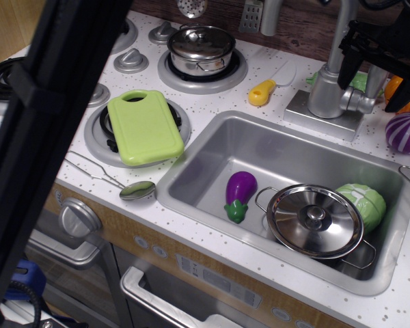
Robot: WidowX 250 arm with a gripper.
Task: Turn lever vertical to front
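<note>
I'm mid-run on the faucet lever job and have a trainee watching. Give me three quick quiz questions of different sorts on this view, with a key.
1. True or false: the purple eggplant lies inside the sink.
2. Multiple choice: what rests on the front stove burner? A) the lidded pot B) the green cutting board C) the ladle
3. Fill in: the gripper is at the top right, close to the ______.

Key:
1. True; it lies left of the lidded pot in the basin.
2. B
3. faucet; the lever is beside its base, and whether the jaws are open or shut cannot be told.
</note>
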